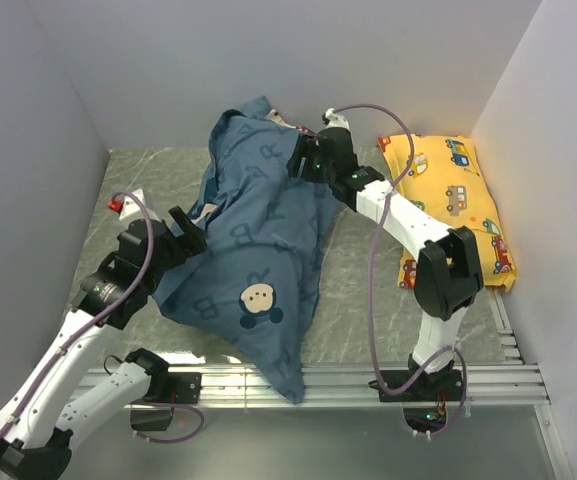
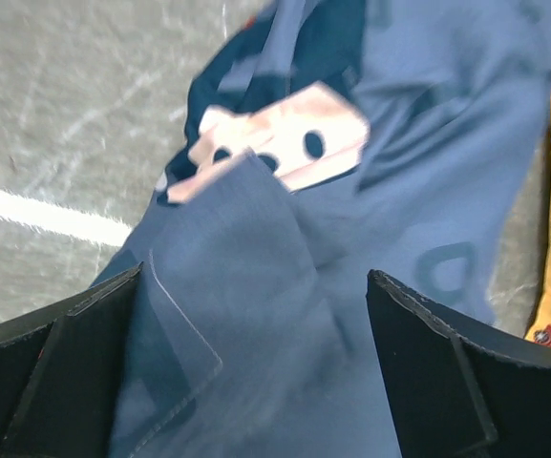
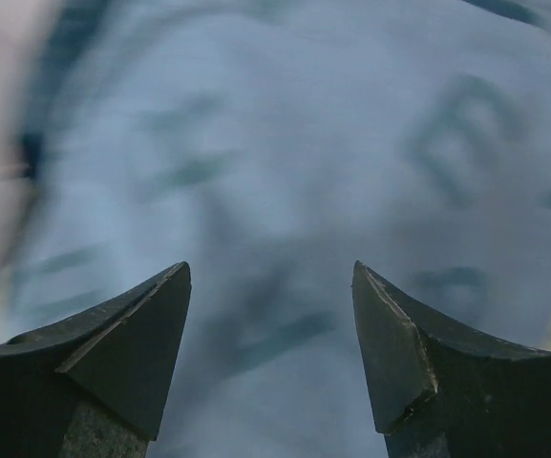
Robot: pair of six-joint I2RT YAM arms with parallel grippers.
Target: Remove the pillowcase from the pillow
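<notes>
Left gripper (image 1: 183, 228) spread wide astride a pillowcase (image 1: 258, 250) fold; right gripper (image 1: 303, 155) likewise parted above it. Heaped mid table (image 1: 148, 170), printed "R" and "B" legible, 1 mouse face (image 1: 259, 300) near front.

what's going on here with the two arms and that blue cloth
Two robot arms are working on a blue pillowcase bunched up in the middle of the workspace. The left gripper is at its left edge, open, with fabric between its jaws. The right gripper is at the far end, also open, just over the cloth. Neither has a grip on it. The pillow cannot be made out under the fabric. A yellow car-print pillow lies apart on the right.
</notes>
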